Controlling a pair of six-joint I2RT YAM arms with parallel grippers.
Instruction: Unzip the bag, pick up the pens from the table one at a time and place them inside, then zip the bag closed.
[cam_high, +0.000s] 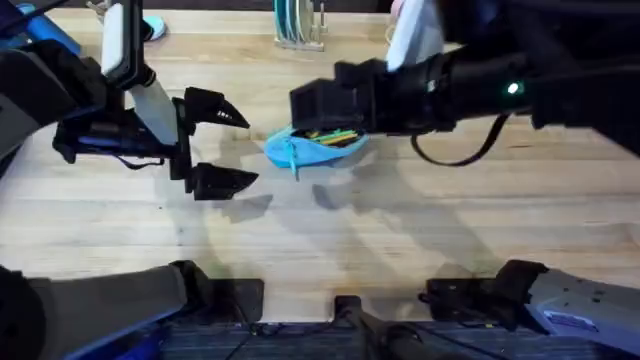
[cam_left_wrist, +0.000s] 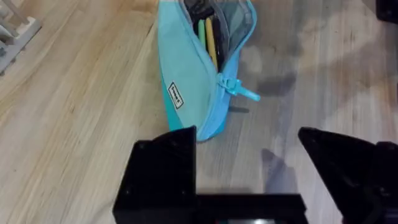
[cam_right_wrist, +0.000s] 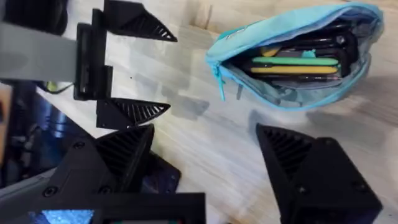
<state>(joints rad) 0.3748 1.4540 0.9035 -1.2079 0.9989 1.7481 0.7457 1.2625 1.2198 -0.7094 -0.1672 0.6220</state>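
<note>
One bag (cam_high: 315, 147) open, long axis left-right.

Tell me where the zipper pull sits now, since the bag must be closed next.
In the overhead view the zipper pull hangs at the bag's left end, facing the open left hand, on the table.

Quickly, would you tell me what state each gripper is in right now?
Left gripper: open, holding nothing, beside the bag.
Right gripper: open, holding nothing, by the bag's open mouth.
</note>
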